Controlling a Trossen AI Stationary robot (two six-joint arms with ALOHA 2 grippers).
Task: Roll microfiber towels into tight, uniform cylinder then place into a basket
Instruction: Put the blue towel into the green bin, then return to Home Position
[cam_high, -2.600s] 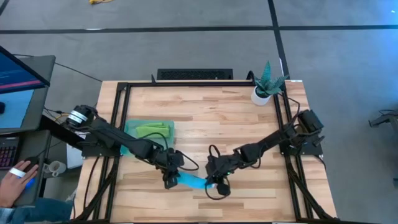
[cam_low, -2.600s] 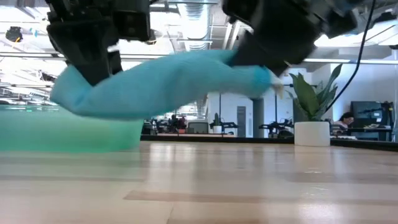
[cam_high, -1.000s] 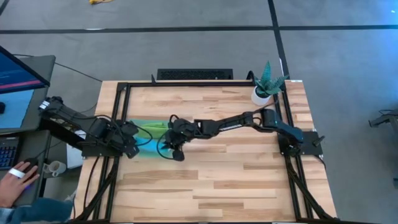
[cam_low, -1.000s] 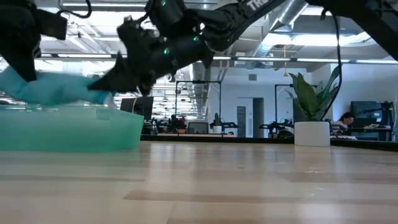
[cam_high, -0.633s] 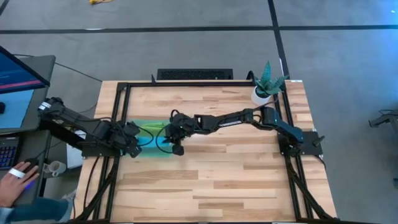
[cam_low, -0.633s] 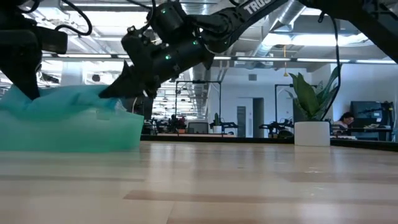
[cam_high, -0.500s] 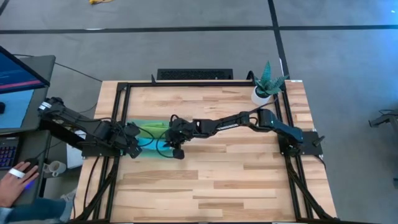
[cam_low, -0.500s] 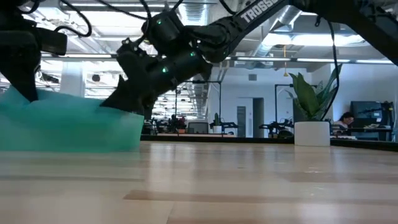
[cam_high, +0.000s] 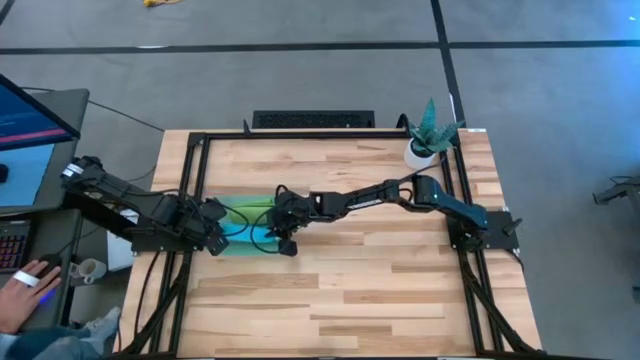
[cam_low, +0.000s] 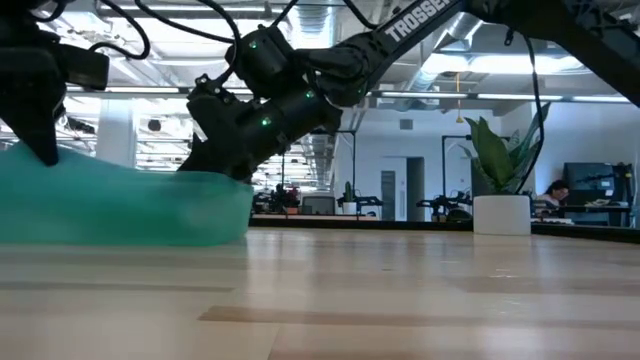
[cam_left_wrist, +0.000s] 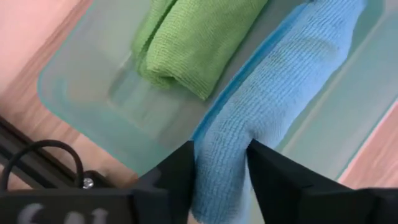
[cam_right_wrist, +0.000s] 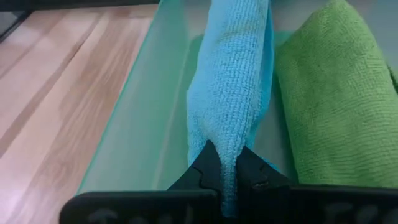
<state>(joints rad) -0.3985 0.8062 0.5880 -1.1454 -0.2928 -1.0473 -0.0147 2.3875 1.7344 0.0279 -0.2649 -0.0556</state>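
Item one — the rolled sky-blue microfiber towel (cam_right_wrist: 231, 87): we find it lying lengthwise inside the shallow translucent teal-green plastic basket (cam_left_wrist: 87, 93), along the basket's long wall nearer the table's front edge, with the rolled lime-green microfiber towel (cam_right_wrist: 333, 99) just beside it on the far side. The basket sits at the tabletop's (cam_high: 380, 290) left edge, about midway along it.

Handling: we judge both rolls light, soft and springy. A roll is likely to loosen once its ends are freed, so the ends are the sound places to hold. The cloth is grippy rather than slippery and may cling to a pad on release.

Left gripper (cam_left_wrist: 221, 165): over the basket's left end, fingers (cam_left_wrist: 177, 177) flanking one end of the blue roll. We cannot tell whether they are pressing it or already slack.

Right gripper (cam_right_wrist: 225, 171): over the basket's right end, fingers pressed together, pinching the blue roll's other end.

Edges and room: the basket walls are low and close on both sides of the blue roll, and the green roll crowds one flank, so we judge straight up to be the clear way out. The wooden tabletop to the right of the basket is open; the small potted plant (cam_high: 428, 135) stands well apart at the far right corner.
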